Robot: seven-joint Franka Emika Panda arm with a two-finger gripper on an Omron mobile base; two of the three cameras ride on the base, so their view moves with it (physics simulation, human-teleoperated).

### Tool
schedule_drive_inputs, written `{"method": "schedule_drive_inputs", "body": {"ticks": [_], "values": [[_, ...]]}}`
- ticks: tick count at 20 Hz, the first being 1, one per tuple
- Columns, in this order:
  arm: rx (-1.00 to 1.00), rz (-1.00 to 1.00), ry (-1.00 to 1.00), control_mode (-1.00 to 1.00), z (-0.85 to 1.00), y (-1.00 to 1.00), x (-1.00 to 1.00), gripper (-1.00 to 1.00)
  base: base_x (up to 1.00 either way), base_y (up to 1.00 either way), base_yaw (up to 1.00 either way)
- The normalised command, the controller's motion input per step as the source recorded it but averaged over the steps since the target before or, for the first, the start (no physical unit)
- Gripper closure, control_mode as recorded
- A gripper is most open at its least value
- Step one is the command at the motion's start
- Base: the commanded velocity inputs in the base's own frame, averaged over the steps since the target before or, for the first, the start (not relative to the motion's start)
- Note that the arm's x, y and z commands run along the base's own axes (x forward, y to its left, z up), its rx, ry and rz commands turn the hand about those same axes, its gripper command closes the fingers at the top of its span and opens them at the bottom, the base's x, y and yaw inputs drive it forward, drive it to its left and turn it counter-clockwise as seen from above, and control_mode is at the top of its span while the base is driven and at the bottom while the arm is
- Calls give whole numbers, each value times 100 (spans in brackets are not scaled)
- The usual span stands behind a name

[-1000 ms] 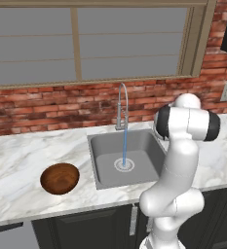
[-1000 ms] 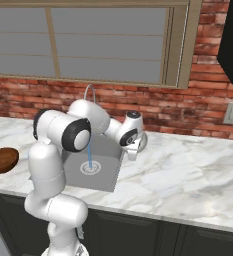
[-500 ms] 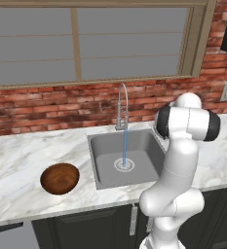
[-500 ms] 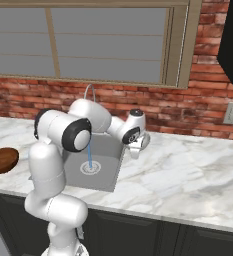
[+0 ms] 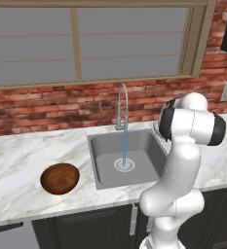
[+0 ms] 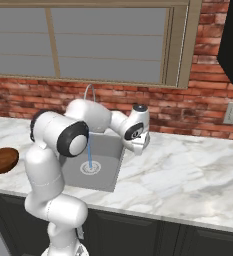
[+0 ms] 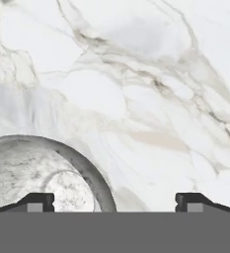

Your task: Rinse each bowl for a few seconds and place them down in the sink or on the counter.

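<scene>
Landmark: you take the sink (image 5: 149, 146) as ref; grey basin set in the counter (image 5: 17, 160), drain at its centre.
Faucet (image 5: 121, 104): rises at the sink's back rim; thin stream of water (image 5: 124, 146) falls to the drain.
Gripper (image 7: 114, 202): you see both tips far apart, fingers (image 7: 37, 201) released, nothing btwn them; in the right base view it hangs over the counter just right of the sink.
Pale bowl (image 7: 32, 175): sits upright on the marble just right of the sink, speckled inside facing up; left tip overlaps its rim in the hand view, contact can't be told.
Brown bowl (image 5: 60, 178): on the counter left of the sink, well apart from it, upright, near the front edge.
</scene>
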Motion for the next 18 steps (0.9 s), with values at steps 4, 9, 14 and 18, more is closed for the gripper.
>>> {"method": "schedule_drive_inputs", "body": {"ticks": [4, 9, 14, 18], "values": [[-1, 7, -6, -100, 54, 3, -37, -100, 0, 0, 0], [-5, 8, -1, -100, 62, 13, -33, -100, 0, 0, 0], [-8, 10, 4, -100, 62, 30, -19, -100, 0, 0, 0], [-9, 9, 4, -100, 62, 43, -9, -100, 0, 0, 0]]}}
